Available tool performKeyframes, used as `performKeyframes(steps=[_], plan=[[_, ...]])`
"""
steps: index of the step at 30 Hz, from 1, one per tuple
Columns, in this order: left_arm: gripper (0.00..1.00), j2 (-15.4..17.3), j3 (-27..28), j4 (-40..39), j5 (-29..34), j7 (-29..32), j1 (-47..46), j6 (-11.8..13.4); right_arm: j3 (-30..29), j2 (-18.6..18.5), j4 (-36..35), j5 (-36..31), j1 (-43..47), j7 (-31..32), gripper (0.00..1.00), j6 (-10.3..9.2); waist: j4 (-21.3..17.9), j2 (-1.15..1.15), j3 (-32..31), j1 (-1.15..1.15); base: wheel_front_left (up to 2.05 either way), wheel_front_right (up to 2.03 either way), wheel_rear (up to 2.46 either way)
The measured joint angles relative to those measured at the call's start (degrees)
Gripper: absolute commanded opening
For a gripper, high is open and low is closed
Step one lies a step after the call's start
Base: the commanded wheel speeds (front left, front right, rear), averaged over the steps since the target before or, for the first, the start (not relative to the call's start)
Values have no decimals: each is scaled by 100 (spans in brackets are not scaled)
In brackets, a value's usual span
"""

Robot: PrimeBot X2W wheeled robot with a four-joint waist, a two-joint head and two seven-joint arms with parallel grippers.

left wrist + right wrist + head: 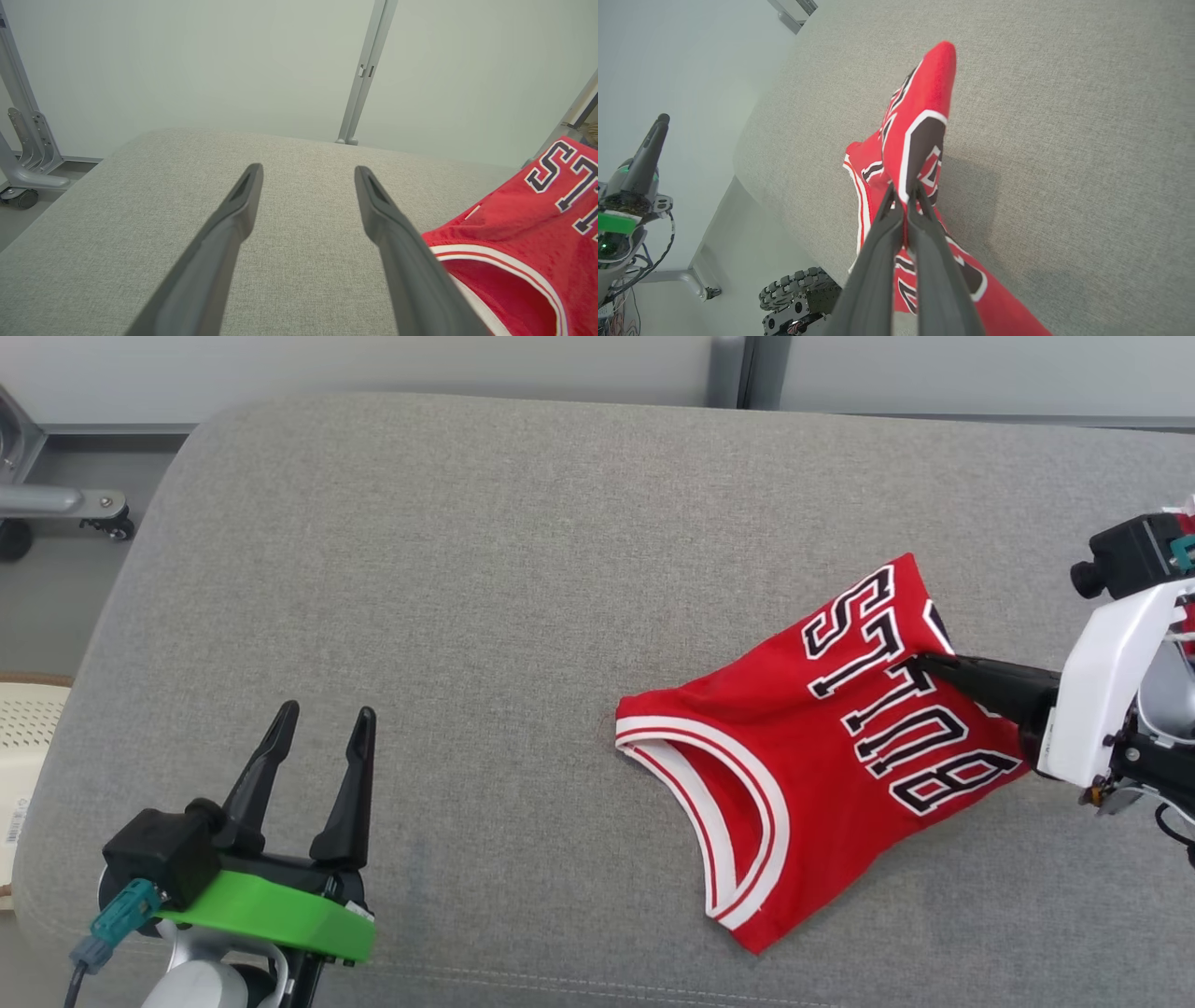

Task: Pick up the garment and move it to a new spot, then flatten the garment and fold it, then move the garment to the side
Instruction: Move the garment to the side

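Pinching the red jersey (822, 728), the right claw (920, 663) lifts a fold.

The jersey (747, 728) shows red mesh cloth, fine-pored, with a faint sheen. The cushion (467, 569) is grey woven fabric, matt and coarse. The fingers (350, 784) look like matt dark plastic, the bracket (271, 910) smooth green plastic, the post (366, 70) satin metal.

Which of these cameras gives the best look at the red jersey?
The head view: it shows the whole jersey on the grey cushion, lettering and white trim plain. The left wrist view catches one part at its right edge. The right wrist view sees it edge-on, a fold pinched in the right gripper.
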Motion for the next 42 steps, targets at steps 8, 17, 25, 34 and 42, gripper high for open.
performKeyframes(steps=[8, 17, 25, 34, 42], plan=[[100, 134, -15, -157, 19, 3, -1, -14, -403, -305, 325, -11, 6, 69, 0, -350, -54, 0, 265, 0, 0, 0, 0], [100, 312, 32, -428, 145, 111, -131, -14, -1079, -754, 642, -232, -347, -20, 0, -464, -194, 0, 779, 0, 0, 0, 0], [100, 313, -42, -620, 277, 203, -509, -34, -1496, -965, 1072, -499, -865, -180, 0, -485, -374, 0, 1234, 0, 0, 0, 0], [100, 243, -122, -760, 339, 204, -736, -65, -1837, -1173, 1512, -861, -1378, -447, 0, -522, -391, 0, 1560, 0, 0, 0, 0], [100, 219, -68, -858, 412, 204, -739, 25, -1927, -1150, 1795, -1000, -1830, -653, 0, -523, -404, 0, 1756, 0, 0, 0, 0]])
